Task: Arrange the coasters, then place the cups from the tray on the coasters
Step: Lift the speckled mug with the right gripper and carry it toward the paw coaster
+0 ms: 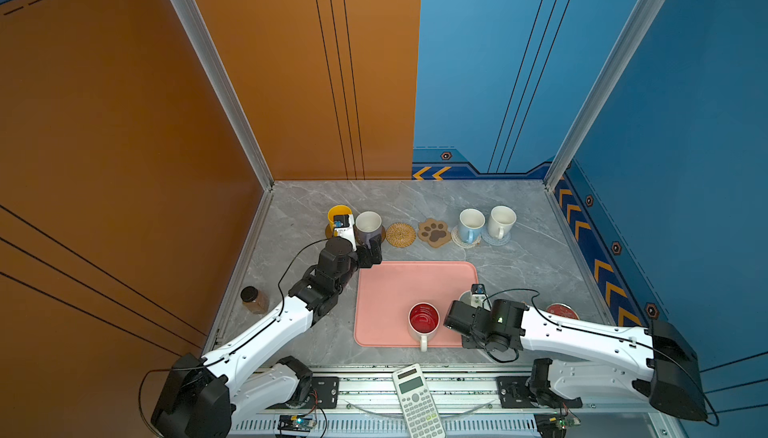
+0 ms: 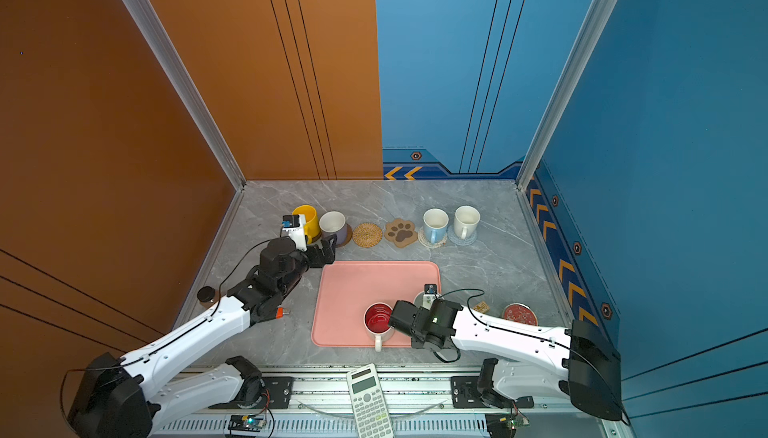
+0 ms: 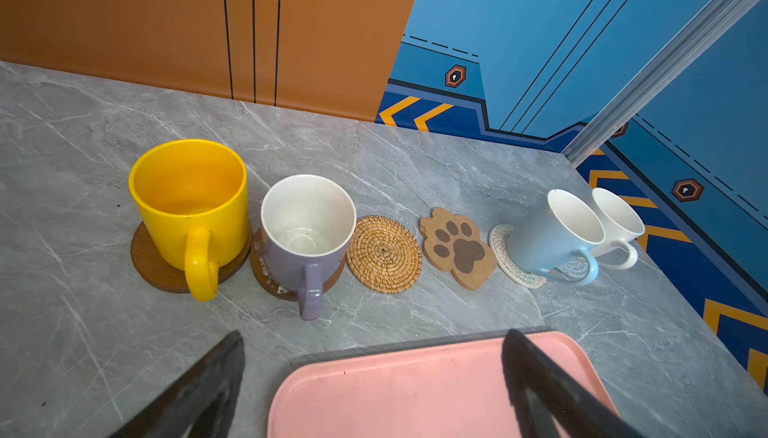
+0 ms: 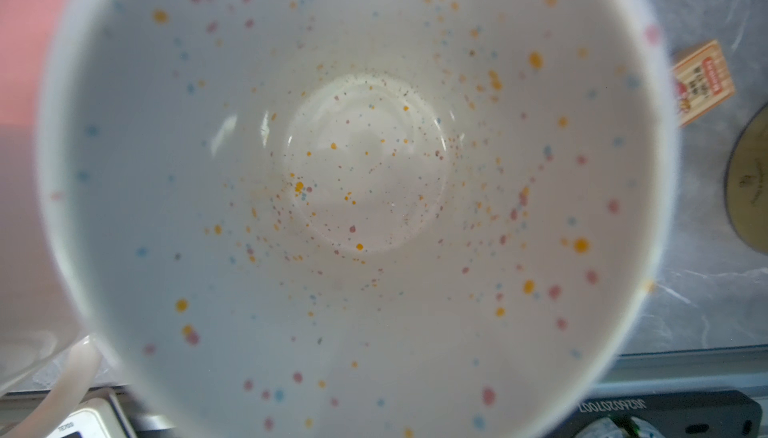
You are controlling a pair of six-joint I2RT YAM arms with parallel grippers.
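lilac cup [image 3: 307, 224] on its coaster [image 3: 261, 267], just beyond the wide-open left pincer [image 3: 374, 334].

Robot lab booth, orange wall panel [image 1: 291, 82], blue wall panel [image 1: 478, 62], alu frame post [image 1: 210, 62], marble-look tabletop [image 1: 415, 199], alu base rail [image 1: 457, 386]

Behind the tray [image 1: 386, 290] lies the coaster row [image 1: 401, 234], four coasters bearing cups [image 1: 368, 222].
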